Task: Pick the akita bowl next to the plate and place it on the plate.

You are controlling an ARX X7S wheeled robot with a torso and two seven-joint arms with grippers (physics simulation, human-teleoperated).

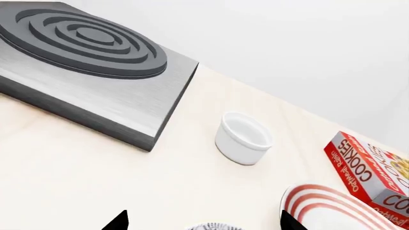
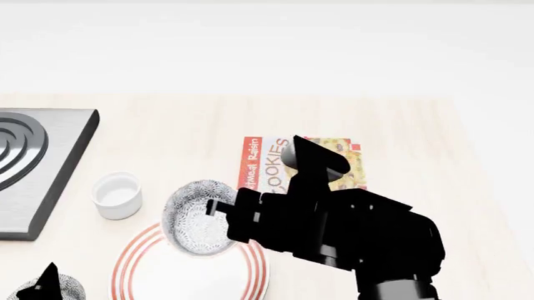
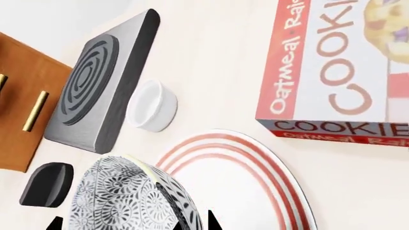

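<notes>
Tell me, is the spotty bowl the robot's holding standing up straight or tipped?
Tipped. In the head view the akita bowl shows its inside, leaning over the plate rim, by the right gripper.

- bench (image 2: 417,137): pale wood look, faint grain, matt
- hob block (image 1: 102,100): brushed grey metal body, darker matt ringed disc on top
- small cup (image 1: 243,139): plain white ceramic look, smooth, soft sheen
- plate (image 3: 255,191): glossy white glazed look, red rings at rim
- akita bowl (image 3: 128,199): glazed ceramic look, dense grey-black print on white, smooth
- cookie box (image 3: 332,72): printed card, flat semi-matt faces
- right arm (image 2: 351,231): black, matt, plastic-like housing
- cabinet front (image 3: 19,100): brown wood look, brass-coloured handles
</notes>
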